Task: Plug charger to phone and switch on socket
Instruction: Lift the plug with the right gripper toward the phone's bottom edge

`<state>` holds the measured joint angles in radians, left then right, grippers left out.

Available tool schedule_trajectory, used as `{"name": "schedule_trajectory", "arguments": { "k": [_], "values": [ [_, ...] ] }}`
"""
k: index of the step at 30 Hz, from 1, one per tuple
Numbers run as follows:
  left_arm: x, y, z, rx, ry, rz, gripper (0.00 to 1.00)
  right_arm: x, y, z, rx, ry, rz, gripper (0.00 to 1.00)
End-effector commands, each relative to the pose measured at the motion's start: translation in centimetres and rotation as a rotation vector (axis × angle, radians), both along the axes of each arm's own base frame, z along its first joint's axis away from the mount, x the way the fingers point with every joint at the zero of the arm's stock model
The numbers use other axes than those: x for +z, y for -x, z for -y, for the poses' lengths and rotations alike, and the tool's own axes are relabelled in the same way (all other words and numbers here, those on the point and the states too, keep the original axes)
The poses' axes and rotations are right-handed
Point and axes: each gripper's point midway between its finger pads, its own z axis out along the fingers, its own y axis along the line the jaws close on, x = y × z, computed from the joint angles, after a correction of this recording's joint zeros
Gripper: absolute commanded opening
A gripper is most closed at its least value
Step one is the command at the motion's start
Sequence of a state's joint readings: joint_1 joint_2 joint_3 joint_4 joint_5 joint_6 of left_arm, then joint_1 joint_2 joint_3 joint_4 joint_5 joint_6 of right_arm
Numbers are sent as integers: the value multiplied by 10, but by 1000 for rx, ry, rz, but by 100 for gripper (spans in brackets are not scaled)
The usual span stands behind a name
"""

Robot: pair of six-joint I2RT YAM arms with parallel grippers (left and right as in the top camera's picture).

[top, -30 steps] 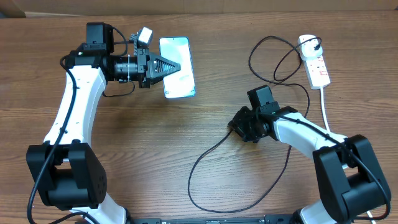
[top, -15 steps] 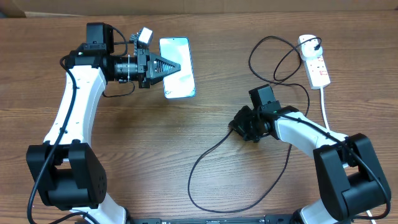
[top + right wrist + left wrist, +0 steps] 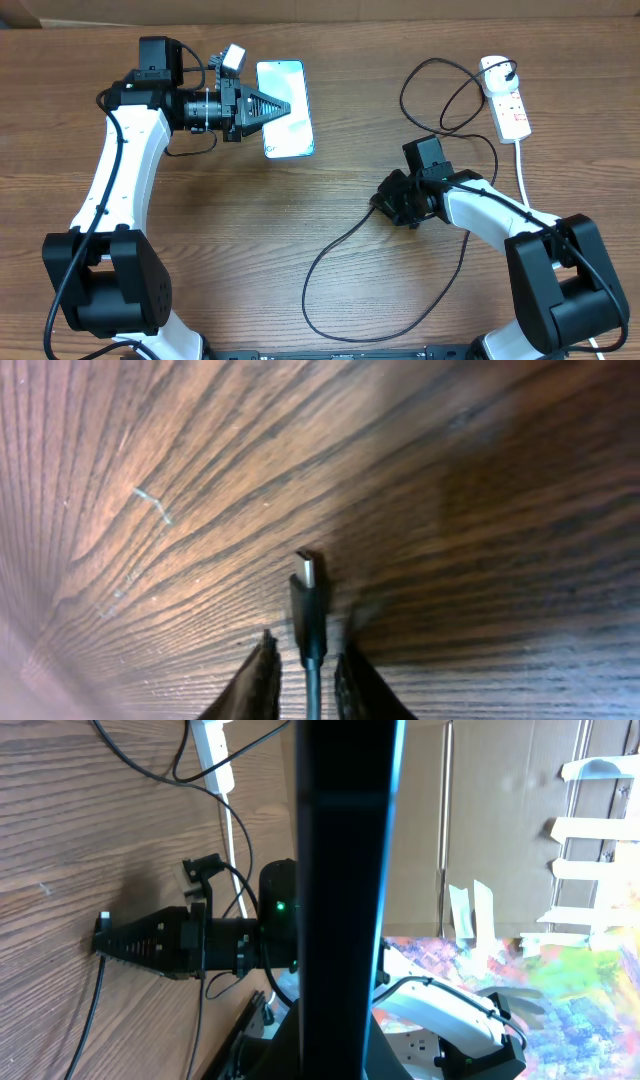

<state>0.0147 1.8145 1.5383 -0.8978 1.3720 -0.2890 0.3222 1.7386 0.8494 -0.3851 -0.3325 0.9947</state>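
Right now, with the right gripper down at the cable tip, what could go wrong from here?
The right gripper straddles the thin black charger cable just behind its metal tip; a shallow grasp could let the connector twist. The teal-screened phone sits under the left gripper, so its port may be awkward to reach. Slack cable loops by the white power strip could snag.

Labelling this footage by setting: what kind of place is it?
Probably a lab or workshop bench: a wood-grain table backed by cardboard sheeting, with a white power strip and two mounted arms.
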Motion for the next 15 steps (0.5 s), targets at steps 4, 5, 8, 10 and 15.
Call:
{"name": "schedule_trajectory", "arguments": {
  "k": [4, 5, 8, 10, 15],
  "values": [
    [5, 2, 2, -14, 28, -1, 4, -21, 6, 17, -24, 83, -38, 13],
    [5, 2, 2, -14, 28, -1, 4, -21, 6, 17, -24, 83, -38, 13],
    [5, 2, 2, -14, 29, -1, 4, -21, 5, 16, -23, 82, -35, 10],
    [5, 2, 2, -14, 29, -2, 4, -21, 4, 16, -23, 81, -31, 7],
    [5, 3, 2, -14, 29, -6, 4, -19, 3, 11, 10, 59, -15, 4]
  ]
}}
